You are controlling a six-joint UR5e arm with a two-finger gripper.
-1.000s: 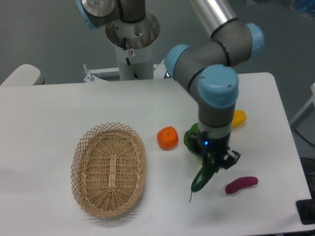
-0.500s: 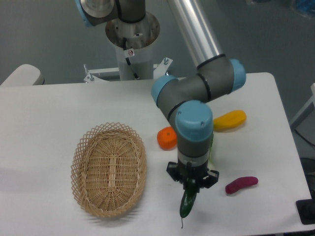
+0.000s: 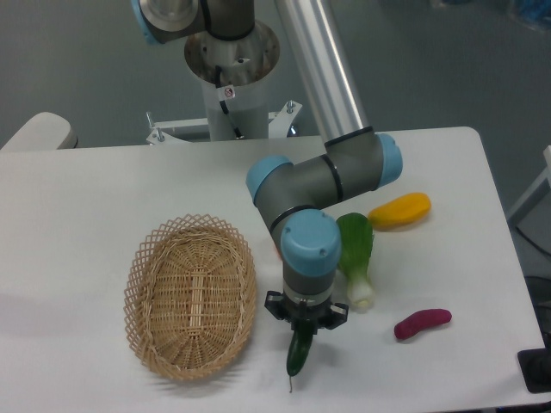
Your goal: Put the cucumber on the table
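The cucumber (image 3: pixel 300 354) is dark green and glossy, held slanting toward the front edge with its thin stem tail pointing down. My gripper (image 3: pixel 304 326) is shut on its upper end and holds it just above the white table (image 3: pixel 77 206), near the front edge and right of the wicker basket (image 3: pixel 191 297). Whether the tail touches the table I cannot tell.
A light green leafy vegetable with a white base (image 3: pixel 356 256) lies right of my gripper. A purple vegetable (image 3: pixel 422 323) lies at the front right. A yellow piece (image 3: pixel 400 209) lies behind them. The orange fruit is mostly hidden behind the arm.
My gripper has carried the cucumber left and toward the front edge, from beside the purple vegetable to close by the basket. The leafy vegetable is now uncovered.
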